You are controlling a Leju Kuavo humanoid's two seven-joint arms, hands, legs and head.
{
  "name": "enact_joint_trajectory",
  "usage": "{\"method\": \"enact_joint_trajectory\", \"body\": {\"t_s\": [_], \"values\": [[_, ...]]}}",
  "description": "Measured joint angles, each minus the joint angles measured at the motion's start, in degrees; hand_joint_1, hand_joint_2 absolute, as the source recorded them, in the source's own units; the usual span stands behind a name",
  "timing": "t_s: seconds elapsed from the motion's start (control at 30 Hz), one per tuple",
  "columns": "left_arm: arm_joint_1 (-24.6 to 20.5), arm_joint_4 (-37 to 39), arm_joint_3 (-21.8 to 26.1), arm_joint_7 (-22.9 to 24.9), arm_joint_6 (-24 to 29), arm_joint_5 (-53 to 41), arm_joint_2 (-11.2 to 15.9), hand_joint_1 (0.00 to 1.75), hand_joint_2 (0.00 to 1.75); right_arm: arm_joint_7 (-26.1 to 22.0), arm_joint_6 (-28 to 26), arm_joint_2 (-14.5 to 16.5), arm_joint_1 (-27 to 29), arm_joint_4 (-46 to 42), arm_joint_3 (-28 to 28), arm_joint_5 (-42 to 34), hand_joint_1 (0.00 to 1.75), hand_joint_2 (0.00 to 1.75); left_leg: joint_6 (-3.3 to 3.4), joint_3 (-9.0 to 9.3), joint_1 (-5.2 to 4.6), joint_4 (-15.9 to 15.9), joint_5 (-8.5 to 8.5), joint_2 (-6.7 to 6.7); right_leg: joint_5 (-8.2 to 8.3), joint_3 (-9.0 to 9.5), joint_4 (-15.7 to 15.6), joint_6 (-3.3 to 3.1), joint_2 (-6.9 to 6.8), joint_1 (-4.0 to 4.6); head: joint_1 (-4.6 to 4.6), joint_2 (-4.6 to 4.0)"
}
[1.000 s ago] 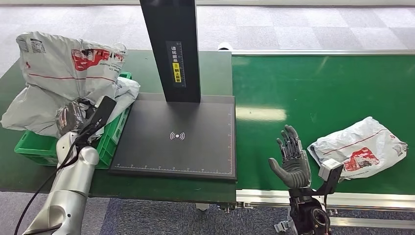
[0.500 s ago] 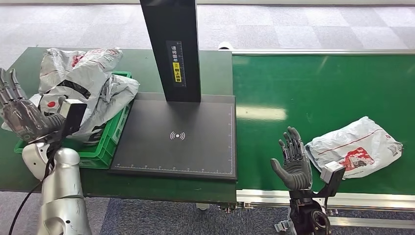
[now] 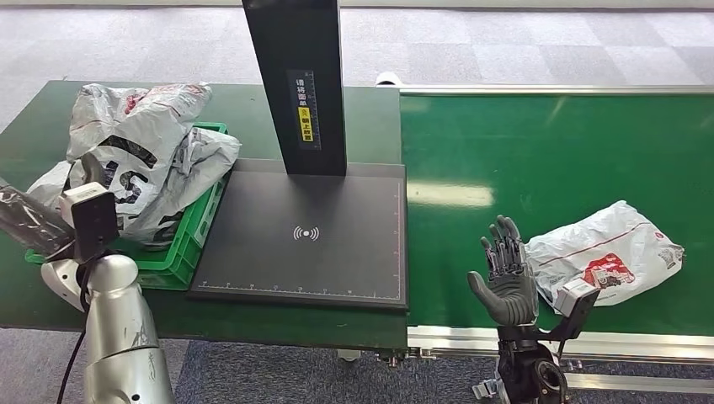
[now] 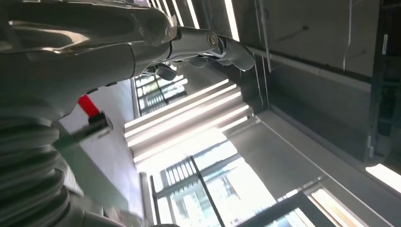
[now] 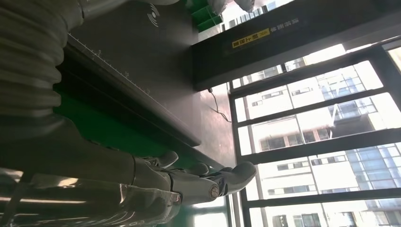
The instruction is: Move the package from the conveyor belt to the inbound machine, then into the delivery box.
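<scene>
Grey right robot hand (image 3: 505, 278) stands upright, fingers spread, empty — beside the package (image 3: 606, 252); left unclear.

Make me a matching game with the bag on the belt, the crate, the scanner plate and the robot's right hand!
Things:
1. package
2. crate
3. scanner plate
4. right hand

Descriptions:
A. black and flat, nothing on it
B. open, upright, holding nothing
C. green, piled with grey bags
D. lying on the green belt

Pairs: 1-D, 2-C, 3-A, 4-B
</scene>
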Motion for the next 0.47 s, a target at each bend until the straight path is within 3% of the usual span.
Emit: {"method": "enact_joint_trajectory", "body": {"t_s": [0.23,0.33,0.47], "values": [[6.1,-3.5,-23.7,4.6,-2.6,10.7,3.9,0.00,1.75,0.1,1.4,-0.5,-0.3,0.0,0.0,-1.5,0.00,1.75,0.01,-0.02,0.00,0.0,-0.01,-0.01,0.01,-0.02,0.0,0.01,0.00,0.00,0.01,0.00],[7.4,-4.4,-29.2,4.9,-2.9,10.9,4.8,0.00,1.75,0.1,1.7,-0.6,-0.4,0.0,0.0,-1.6,0.00,1.75,0.00,-0.03,0.01,0.0,-0.01,0.01,0.01,-0.03,0.0,0.01,0.01,0.00,0.01,0.00],[8.1,-4.9,-32.3,5.0,-3.1,11.1,5.5,0.00,1.75,0.1,1.7,-0.7,-0.5,0.0,0.0,-1.7,0.00,1.75,0.00,-0.03,0.01,0.0,-0.01,0.01,0.01,-0.04,0.0,0.01,0.01,0.01,0.00,0.00]]}}
